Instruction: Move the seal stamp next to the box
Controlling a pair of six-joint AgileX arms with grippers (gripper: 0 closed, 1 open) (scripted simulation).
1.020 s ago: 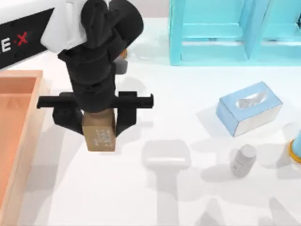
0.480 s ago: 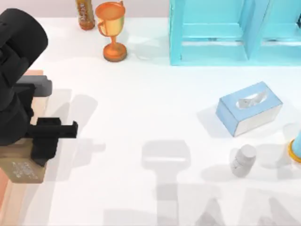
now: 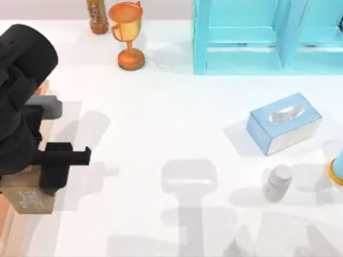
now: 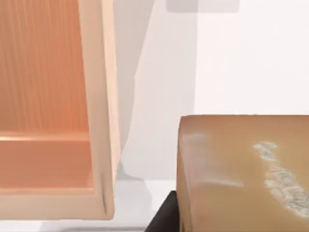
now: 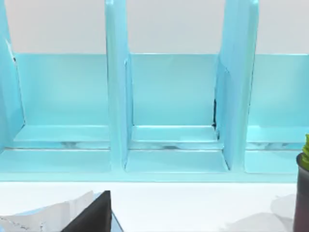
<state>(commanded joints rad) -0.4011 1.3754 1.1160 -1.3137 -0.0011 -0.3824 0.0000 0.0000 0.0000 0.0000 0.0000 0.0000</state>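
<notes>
My left gripper (image 3: 25, 182) is shut on the seal stamp (image 3: 29, 199), a tan wooden block with white carved characters on its top face. It holds the stamp at the table's left side, just over the right rim of the box (image 3: 46, 107). The arm hides most of the box in the top view. In the left wrist view the seal stamp (image 4: 241, 174) sits just beside the pale rim of the box (image 4: 104, 96), with a strip of white table between them. My right gripper (image 5: 94, 215) faces the blue shelf.
An orange trophy (image 3: 128, 37) and a brown bottle (image 3: 96, 15) stand at the back. A blue shelf (image 3: 257, 37) stands at the back right. A light-blue tissue box (image 3: 284, 123) and a white pill bottle (image 3: 277, 182) sit at the right.
My left arm carried the stamp leftward from the table's left-middle to the box's right rim. In the last half second it shifted only slightly.
</notes>
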